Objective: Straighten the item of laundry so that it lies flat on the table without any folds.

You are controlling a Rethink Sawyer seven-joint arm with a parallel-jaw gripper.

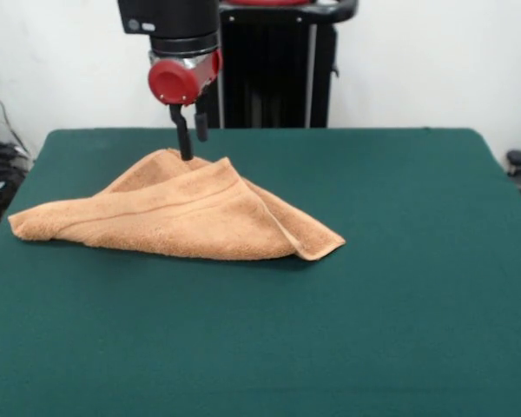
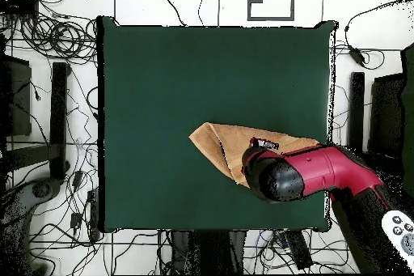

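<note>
- Towel [image 1: 178, 217] lies folded in a rough triangle on the green bench [image 1: 399, 287], toward the robot's side.
- Arm [image 2: 323, 171] descends vertically over the towel's far fold.
- Gripper [image 1: 191, 139] open, both fingers above the towel's raised edge.

Cables [image 2: 61, 34] tangled on white floor beside tabletop, overhead view. Black stand [image 2: 58, 119] there too. White wall [image 1: 417, 61] behind, front view.
</note>
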